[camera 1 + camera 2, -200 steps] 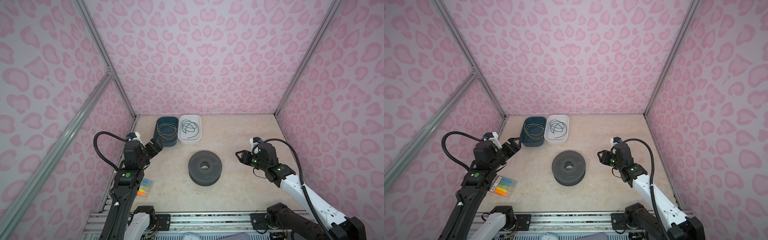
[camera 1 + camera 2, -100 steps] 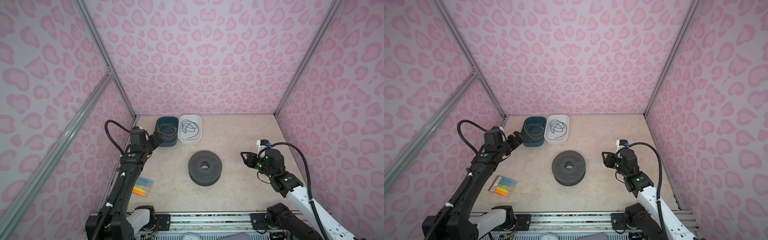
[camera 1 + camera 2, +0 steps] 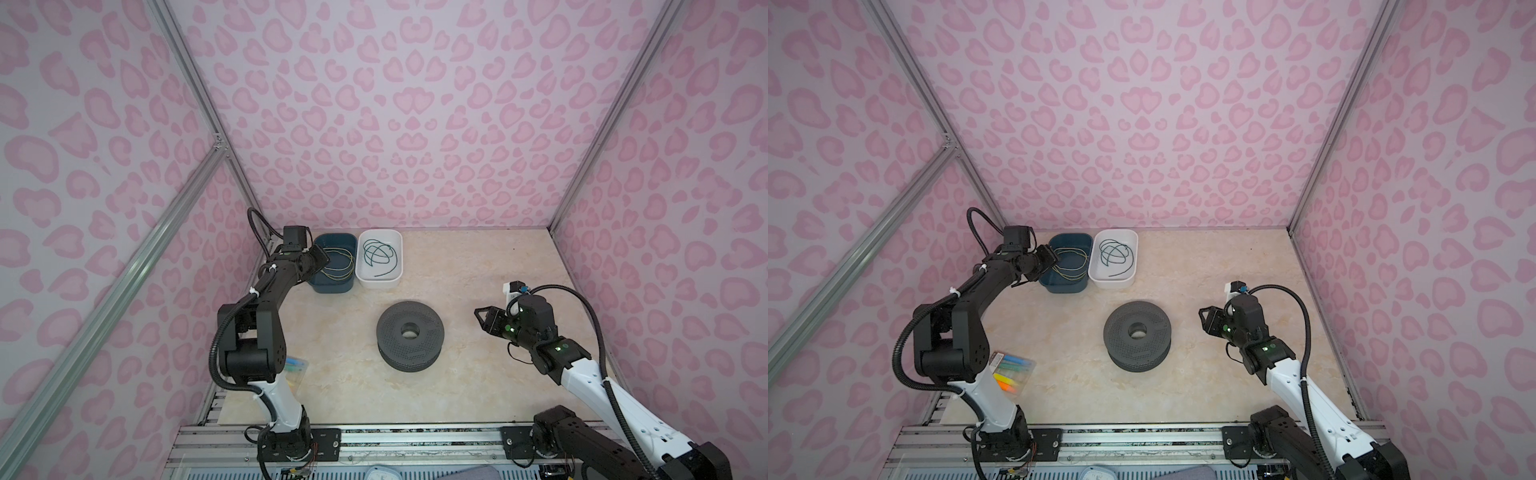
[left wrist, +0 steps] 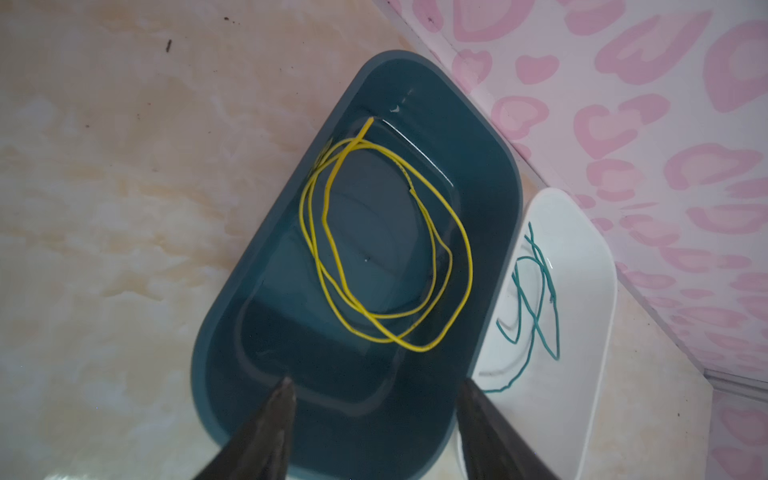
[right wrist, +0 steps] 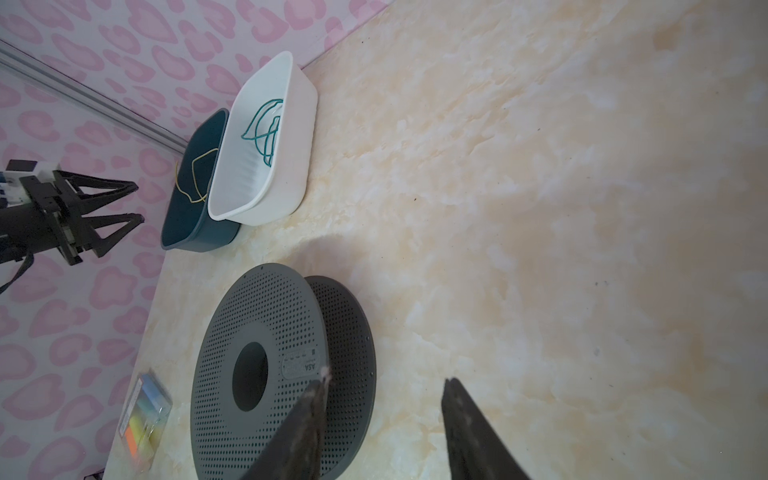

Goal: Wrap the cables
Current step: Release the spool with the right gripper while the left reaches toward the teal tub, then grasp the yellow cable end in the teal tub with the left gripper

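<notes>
Since a second ago your left fingers point(image 4: 266, 432) have reached forward and hang parted and empty over the rim of the blue bin point(image 4: 239, 299), where the yellow cable point(image 4: 471, 266) lies in loose loops. Your right fingers point(image 5: 469, 428), apart and empty, hover beside the gray spool point(image 5: 232, 316). The green cable point(image 3: 377, 257) lies in the white bin point(image 3: 401, 249). Nothing is wrapped yet; both cables remain.

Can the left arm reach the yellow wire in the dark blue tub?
Probably yes. The left gripper hovers open over one end of the dark teal plastic tub, and the thin yellow cable lies loose and uncovered on its bottom, with nothing in between.
</notes>
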Tool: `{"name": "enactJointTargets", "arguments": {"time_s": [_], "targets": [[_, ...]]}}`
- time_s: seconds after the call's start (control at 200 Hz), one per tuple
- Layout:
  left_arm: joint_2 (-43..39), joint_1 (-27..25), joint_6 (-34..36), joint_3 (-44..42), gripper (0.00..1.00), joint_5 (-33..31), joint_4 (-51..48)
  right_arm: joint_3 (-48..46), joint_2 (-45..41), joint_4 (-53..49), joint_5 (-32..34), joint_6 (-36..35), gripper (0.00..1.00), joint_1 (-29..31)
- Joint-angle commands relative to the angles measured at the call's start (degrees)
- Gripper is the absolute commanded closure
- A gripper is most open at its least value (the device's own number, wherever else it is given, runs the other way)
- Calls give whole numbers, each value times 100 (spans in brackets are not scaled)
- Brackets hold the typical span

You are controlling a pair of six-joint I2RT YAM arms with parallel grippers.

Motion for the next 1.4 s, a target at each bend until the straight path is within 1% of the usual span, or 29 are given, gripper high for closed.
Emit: {"name": "enactJointTargets", "arguments": {"time_s": [0.0,0.22,0.415,0.555,0.615,0.65,0.66,0.675,0.76,0.985,1.195,1.395], "targets": [[314,13,-140,218,37,293,182,24,88,146,-77,-30,52,-1],[698,13,-403,285,37,255,336,-37,227,275,16,-38,52,-31],[1145,26,-517,513,43,510,485,35,366,288,-51,-78,53,-131],[1246,33,-507,509,51,446,588,77,438,267,-34,-78,53,-133],[1274,34,-483,518,60,450,583,69,447,271,-33,-67,54,-139],[1274,36,-485,518,62,450,585,68,447,265,-33,-60,54,-136],[1270,35,-485,523,66,452,583,68,447,271,-40,-60,54,-133],[1262,37,-485,514,69,459,587,68,448,268,-41,-58,54,-140],[1214,35,-476,496,77,441,589,77,432,247,-34,-57,55,-133],[1079,80,-694,493,89,778,604,95,369,234,-41,-56,55,-132],[841,88,-588,577,96,879,547,66,311,214,-51,-43,56,-139],[635,96,-444,676,96,1050,516,92,254,180,-95,-55,57,-132]]}}
